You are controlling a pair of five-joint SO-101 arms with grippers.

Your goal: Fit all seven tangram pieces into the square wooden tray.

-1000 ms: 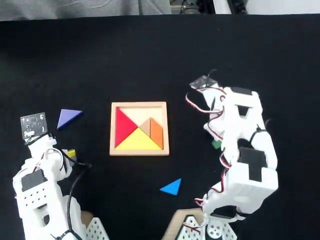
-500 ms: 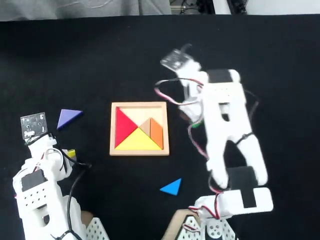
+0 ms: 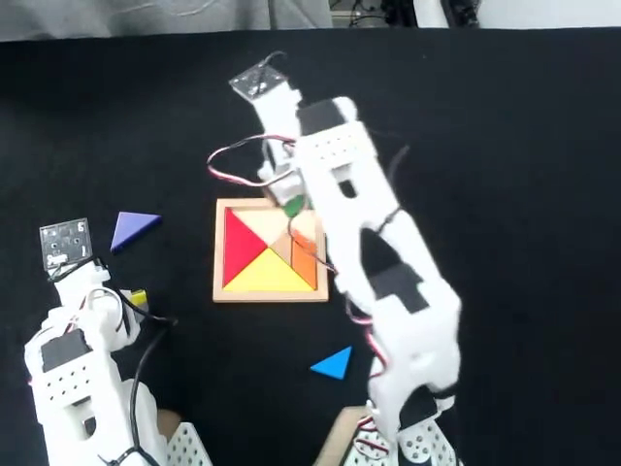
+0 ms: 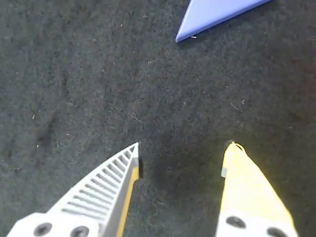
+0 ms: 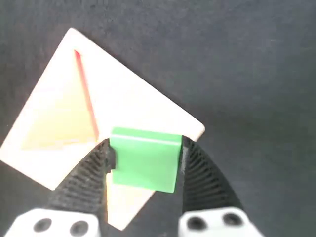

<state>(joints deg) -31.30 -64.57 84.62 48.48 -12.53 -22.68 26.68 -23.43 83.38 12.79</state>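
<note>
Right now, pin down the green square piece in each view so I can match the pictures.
High view: green square piece in the right gripper, over the wooden tray at its far rim.
Left wrist view: faces the purple triangle instead.
Right wrist view: green square piece clamped in the gripper, in front of the wooden tray.
Shared landmark: the wooden tray; the purple triangle links left wrist and high views.

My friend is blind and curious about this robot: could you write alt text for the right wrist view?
The right gripper clamps a green piece between its ribbed black fingers, over the square wooden tray on a black table.
</note>
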